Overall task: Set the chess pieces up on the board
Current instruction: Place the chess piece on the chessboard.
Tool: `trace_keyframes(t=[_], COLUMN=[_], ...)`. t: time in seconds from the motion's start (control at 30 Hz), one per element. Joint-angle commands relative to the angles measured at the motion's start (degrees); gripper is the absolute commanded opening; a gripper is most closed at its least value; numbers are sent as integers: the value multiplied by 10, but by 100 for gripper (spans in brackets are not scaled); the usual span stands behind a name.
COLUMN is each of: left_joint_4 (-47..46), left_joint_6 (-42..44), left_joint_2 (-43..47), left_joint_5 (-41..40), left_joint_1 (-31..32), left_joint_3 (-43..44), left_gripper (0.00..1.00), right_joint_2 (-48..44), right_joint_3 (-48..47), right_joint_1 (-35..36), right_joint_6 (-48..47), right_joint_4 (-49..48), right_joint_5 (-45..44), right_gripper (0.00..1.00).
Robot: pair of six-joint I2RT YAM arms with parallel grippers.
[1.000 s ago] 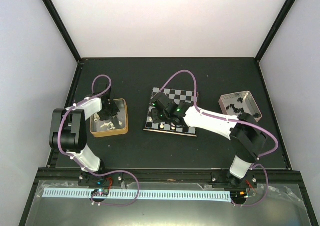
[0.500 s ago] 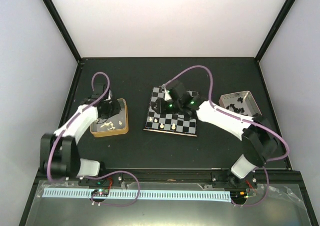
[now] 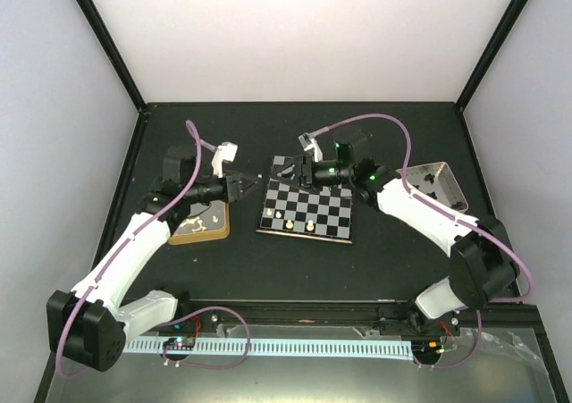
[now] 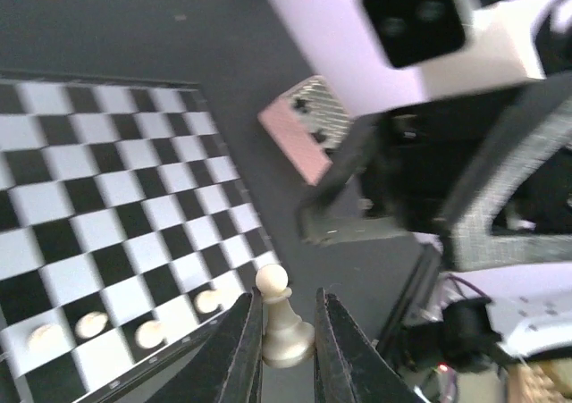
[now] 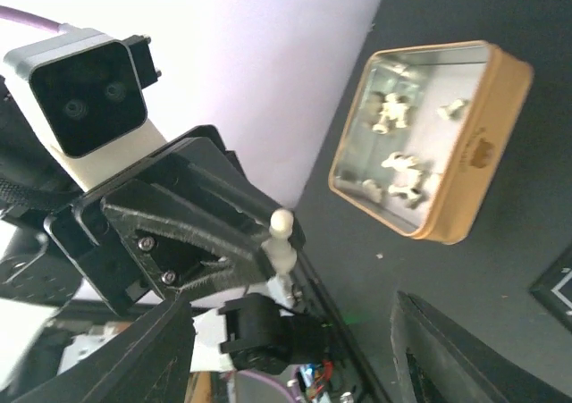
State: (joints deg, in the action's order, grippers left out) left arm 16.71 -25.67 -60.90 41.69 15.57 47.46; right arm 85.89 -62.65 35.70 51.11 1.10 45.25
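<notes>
- I have two arms (image 3: 134, 242) here, each white and black with one purple cable.
- My left tool (image 4: 286, 309) is pressed onto one white pawn (image 4: 284, 327), pinching its base. The pawn is tilted well over between the fingers (image 4: 246, 331).
- From above, that tool sits between the gold tin (image 3: 201, 229) and the left edge of the board (image 3: 326, 208).
- My right tool (image 5: 290, 314) is spread wide with nothing in it. It is over the far left corner of the board.
- There is one board, with black and silvery-grey squares, lying flat.
- From above I count four cream-white pieces (image 3: 290, 225) on the board, all near its front edge. The left wrist view seems to show four there too.
- There are two tins. The gold tin holds a few more cream-white pieces, too small to count.
- The pinkish-silver tin (image 3: 444, 175) is to the right of the board and holds a little heap of black pieces (image 3: 420, 188). I cannot count them.
- The table (image 3: 268, 264) is flat and black.
- The walls (image 3: 295, 37) around it are pale, with black bars in the corners.
</notes>
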Motion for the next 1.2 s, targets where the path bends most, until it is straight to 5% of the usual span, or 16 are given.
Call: trace_keyframes(t=[0.0, 0.37, 0.73, 1.0, 1.17], left_joint_4=[-110, -180, -179, -172, -161], left_joint_6=[3, 12, 7, 6, 12], left_joint_2=[13, 43, 38, 31, 28], left_joint_5=[156, 228, 223, 220, 218], left_joint_1=[15, 36, 37, 37, 37], left_joint_3=[5, -7, -5, -4, -2], left_gripper=[11, 10, 9, 9, 9], right_joint_2=[-11, -33, -51, -47, -46], right_joint_3=[-15, -18, -16, -26, -27], right_joint_1=[-1, 12, 19, 28, 30], right_joint_6=[47, 94, 92, 66, 61], right_joint_4=[-52, -97, -100, -65, -60], right_joint_5=[73, 120, 124, 127, 125], right_gripper=[61, 50, 29, 27, 13])
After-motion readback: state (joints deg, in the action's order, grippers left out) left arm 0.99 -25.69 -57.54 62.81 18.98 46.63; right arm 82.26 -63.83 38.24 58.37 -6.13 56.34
